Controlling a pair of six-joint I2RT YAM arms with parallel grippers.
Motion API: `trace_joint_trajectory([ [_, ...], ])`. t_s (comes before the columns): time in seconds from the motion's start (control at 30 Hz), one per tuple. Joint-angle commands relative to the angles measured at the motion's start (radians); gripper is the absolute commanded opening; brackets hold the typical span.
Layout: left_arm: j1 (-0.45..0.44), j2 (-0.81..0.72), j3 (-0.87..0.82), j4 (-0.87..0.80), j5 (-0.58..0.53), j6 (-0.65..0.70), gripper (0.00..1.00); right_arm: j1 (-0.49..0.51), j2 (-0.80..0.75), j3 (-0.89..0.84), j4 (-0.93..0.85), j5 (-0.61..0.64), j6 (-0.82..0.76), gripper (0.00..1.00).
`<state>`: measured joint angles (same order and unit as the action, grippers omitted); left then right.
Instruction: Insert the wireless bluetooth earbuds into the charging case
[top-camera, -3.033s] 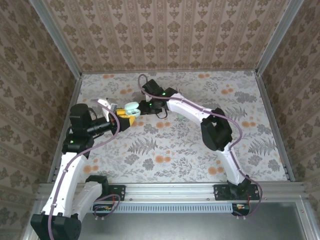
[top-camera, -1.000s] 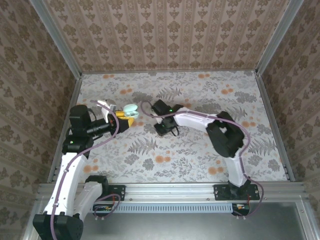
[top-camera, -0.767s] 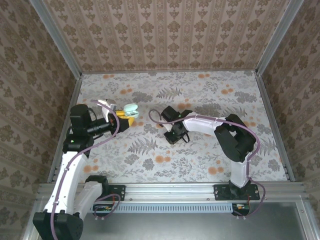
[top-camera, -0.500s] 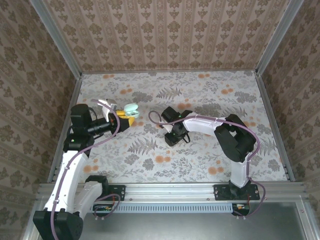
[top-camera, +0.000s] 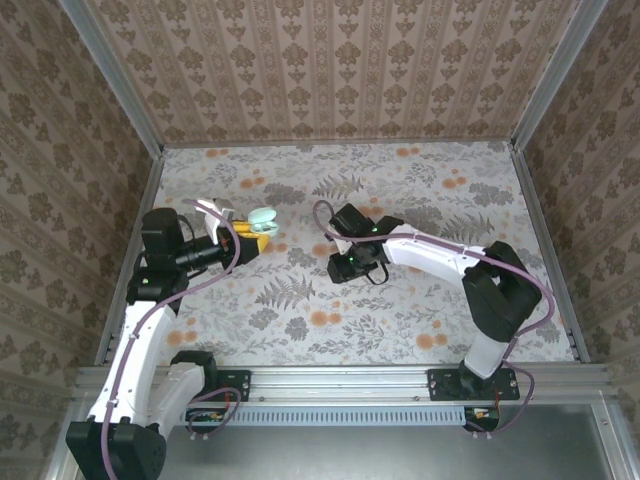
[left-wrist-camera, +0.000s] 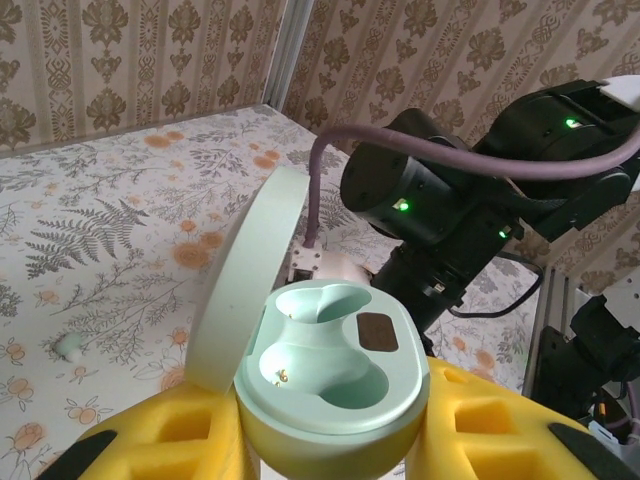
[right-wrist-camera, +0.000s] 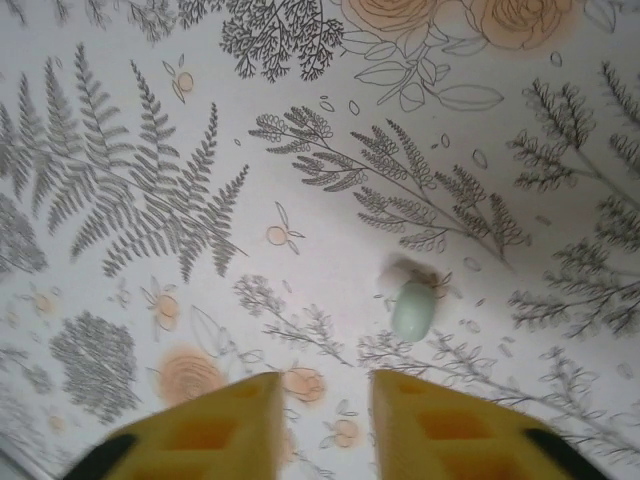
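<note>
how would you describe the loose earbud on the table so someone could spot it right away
Start at the floral-printed tabletop, near its middle, where the right gripper points down. Just past its yellow foam fingertips lies a small, oval, pale mint-green plastic earbud. It is the one solid, raised thing among flat printed ferns and orange flowers.
</note>
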<state>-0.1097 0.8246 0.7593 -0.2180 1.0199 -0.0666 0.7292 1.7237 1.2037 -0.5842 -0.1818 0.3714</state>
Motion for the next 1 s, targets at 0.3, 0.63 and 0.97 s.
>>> trace_joint_trajectory([
  [0.3,0.003,-0.009,0.000,-0.015,0.029,0.025,0.16,0.035,0.079,-0.096,0.150,-0.038,0.190,0.12],
  [0.63,0.001,-0.007,-0.006,0.000,0.029,0.013,0.16,-0.006,0.165,-0.120,0.173,-0.019,0.185,0.11],
  [0.97,-0.002,0.008,-0.005,0.002,0.022,0.019,0.16,-0.078,0.155,-0.088,0.073,0.013,0.115,0.10],
])
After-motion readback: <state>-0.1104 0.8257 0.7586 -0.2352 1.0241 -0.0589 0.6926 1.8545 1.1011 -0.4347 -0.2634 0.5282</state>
